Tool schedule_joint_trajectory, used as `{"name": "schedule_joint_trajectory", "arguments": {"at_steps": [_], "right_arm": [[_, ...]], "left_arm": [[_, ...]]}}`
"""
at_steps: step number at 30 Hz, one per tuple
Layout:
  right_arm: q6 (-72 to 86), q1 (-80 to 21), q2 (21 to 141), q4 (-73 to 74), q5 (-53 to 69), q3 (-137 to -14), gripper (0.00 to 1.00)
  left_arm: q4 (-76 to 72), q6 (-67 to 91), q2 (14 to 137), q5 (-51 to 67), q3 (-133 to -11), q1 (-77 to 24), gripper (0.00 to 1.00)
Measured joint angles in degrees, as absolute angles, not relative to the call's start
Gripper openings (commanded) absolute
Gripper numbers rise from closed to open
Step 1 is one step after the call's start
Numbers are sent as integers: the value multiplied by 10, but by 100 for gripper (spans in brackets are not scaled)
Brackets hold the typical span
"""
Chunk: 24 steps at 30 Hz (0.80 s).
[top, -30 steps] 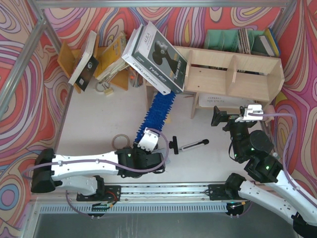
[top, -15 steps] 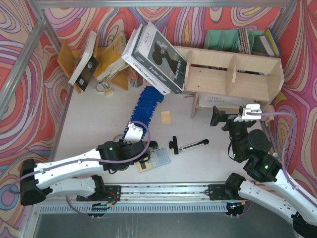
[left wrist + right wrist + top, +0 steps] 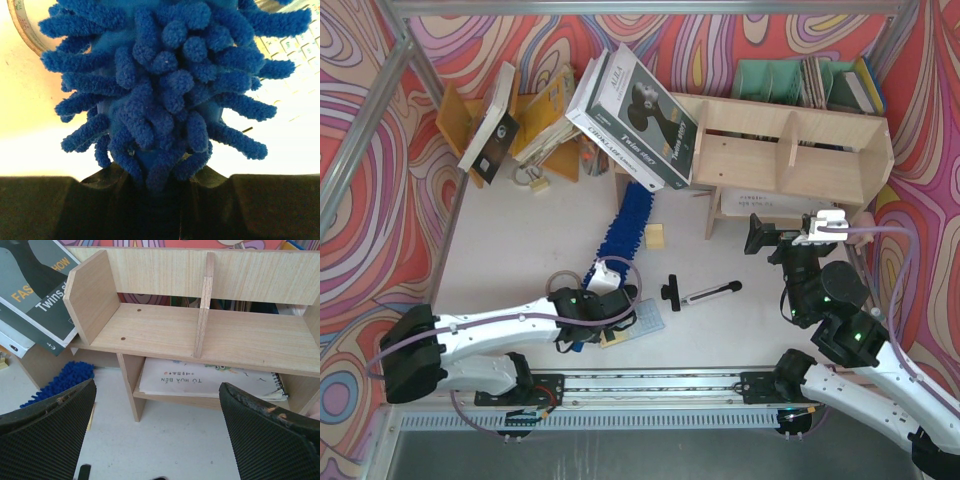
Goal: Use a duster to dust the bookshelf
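The duster [image 3: 628,225] is bright blue, the bookshelf [image 3: 820,165] pale wood, and the walls [image 3: 360,80] swirl red, purple and yellow.

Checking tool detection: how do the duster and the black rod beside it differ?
The duster is bright blue and fluffy; the rod is slim, black and silver. The duster is longer than the rod. The duster is clamped at its near end by the left gripper; the rod lies free. The duster points toward the bookshelf; the rod lies crosswise. Both are long tools on the table.
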<state>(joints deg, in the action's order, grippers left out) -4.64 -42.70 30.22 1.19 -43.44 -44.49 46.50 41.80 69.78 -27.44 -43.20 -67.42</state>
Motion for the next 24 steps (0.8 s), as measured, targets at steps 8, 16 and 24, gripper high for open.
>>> {"name": "schedule_joint_trajectory", "arguments": {"at_steps": [8, 16, 24], "right_arm": [[-47, -427, 302, 12, -434, -445, 99], [-46, -427, 301, 12, -434, -445, 99], [-46, -427, 301, 13, -434, -445, 99]], "left_arm": [[480, 409, 698, -282, -455, -670, 0], [515, 386, 622, -331, -519, -668, 0], [501, 381, 636, -337, -508, -668, 0]]}}
